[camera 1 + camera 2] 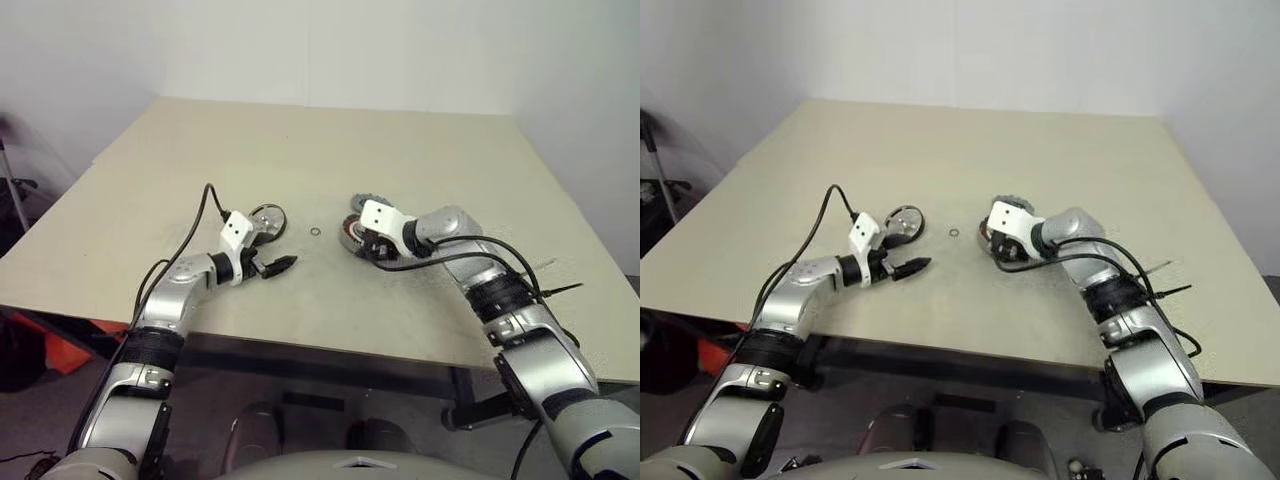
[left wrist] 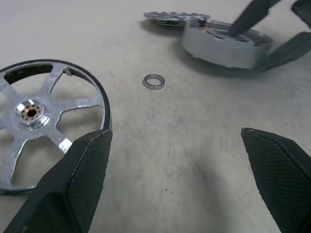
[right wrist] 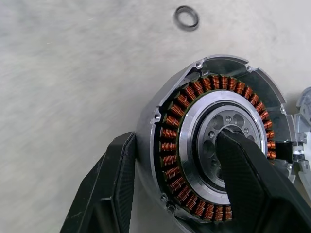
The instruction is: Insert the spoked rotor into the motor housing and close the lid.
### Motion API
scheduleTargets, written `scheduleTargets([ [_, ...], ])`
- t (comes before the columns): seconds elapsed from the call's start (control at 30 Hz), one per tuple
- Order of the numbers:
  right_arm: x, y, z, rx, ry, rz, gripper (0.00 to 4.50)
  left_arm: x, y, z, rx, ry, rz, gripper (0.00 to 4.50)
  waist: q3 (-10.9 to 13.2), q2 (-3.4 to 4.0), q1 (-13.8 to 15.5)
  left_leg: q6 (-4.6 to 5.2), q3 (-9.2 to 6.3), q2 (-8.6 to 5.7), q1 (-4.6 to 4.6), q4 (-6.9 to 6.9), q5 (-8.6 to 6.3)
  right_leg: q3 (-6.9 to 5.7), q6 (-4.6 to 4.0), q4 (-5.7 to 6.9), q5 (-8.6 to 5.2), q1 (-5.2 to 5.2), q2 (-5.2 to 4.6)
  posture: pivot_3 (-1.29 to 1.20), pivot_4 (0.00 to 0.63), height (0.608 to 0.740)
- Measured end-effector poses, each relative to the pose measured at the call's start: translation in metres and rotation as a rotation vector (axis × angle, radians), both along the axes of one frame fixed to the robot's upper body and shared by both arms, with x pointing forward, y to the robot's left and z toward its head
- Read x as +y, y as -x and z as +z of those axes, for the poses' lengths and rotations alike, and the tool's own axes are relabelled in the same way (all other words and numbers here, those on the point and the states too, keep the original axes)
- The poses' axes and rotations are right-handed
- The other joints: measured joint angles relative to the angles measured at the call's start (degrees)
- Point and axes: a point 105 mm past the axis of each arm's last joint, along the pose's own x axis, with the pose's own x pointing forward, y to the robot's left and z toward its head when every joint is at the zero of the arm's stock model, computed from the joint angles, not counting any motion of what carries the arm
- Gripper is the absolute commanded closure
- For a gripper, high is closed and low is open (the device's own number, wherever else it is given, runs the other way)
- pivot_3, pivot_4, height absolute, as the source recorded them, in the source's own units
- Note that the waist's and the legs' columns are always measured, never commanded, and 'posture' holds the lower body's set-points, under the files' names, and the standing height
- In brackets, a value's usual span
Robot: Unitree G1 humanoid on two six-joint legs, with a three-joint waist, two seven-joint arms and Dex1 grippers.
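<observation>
Now the right hand [image 3: 175, 194] is gripping the motor housing [image 3: 216, 145], 1 finger in its hub, 1 outside; left hand [image 2: 177, 179] is hanging open nr it. Next: fetching spoked rotor [image 2: 172, 17] left of housing.

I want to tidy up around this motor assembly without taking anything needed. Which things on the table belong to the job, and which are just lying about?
Belong to the job:
- motor housing
- spoked rotor, left of the housing
- lid

Just lying about:
- small washer ring, loose on the table between rotor and housing
</observation>
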Motion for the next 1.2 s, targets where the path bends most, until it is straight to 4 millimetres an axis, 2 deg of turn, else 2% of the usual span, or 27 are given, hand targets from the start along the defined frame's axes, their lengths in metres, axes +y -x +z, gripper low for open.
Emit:
scheduleTargets([
  [0.13,-0.009,0.017,-0.002,0.011,0.014,-0.022,2.30,-0.001,0.001,-0.001,0.003,0.001,-0.001,0.00,0.00,0.00,0.92,0.06,0.00,0.00,0.04,-0.03,-0.04,0.00,0.02,-0.04,-0.01,0.03,0.00,0.00,0.000,0.740],
  [0.33,-0.011,0.037,-0.004,0.019,0.024,-0.050,2.30,-0.002,0.001,-0.001,0.003,0.002,-0.003,0.00,0.00,0.00,0.98,0.01,-0.01,0.01,0.24,-0.08,-0.02,0.01,0.05,-0.04,-0.02,0.16,0.00,0.00,0.000,0.740],
  [0.63,0.010,0.033,-0.006,0.021,-0.060,-0.174,2.30,-0.004,0.001,-0.002,0.005,0.002,-0.009,0.00,-0.04,-0.05,-0.37,-0.20,-0.01,0.01,0.53,-0.24,0.10,0.05,0.08,0.03,-0.04,0.24,0.01,0.00,0.000,0.740],
  [0.73,0.014,0.032,-0.007,0.012,-0.063,-0.178,2.30,-0.004,0.002,-0.002,0.005,0.002,-0.011,0.00,-0.04,-0.05,-0.96,-0.30,-0.01,0.02,0.71,-0.32,0.17,0.05,0.43,0.03,-0.24,0.33,0.01,0.00,0.000,0.740],
  [0.97,0.023,0.040,-0.012,0.061,-0.088,-0.135,0.02,-0.002,0.002,-0.002,0.006,-0.003,-0.007,0.00,-0.05,-0.05,-1.01,-0.44,0.01,-0.02,0.71,-0.68,0.26,0.05,0.08,-0.03,-0.05,0.23,0.01,0.00,0.000,0.740],
  [1.2,0.025,0.044,-0.005,0.121,-0.163,-0.145,0.02,-0.002,0.002,-0.002,0.008,-0.003,-0.006,0.00,-0.04,-0.04,-1.04,-0.46,0.06,-0.03,0.60,-0.84,0.28,0.05,-0.01,-0.06,-0.07,0.07,0.02,0.00,0.000,0.740],
])
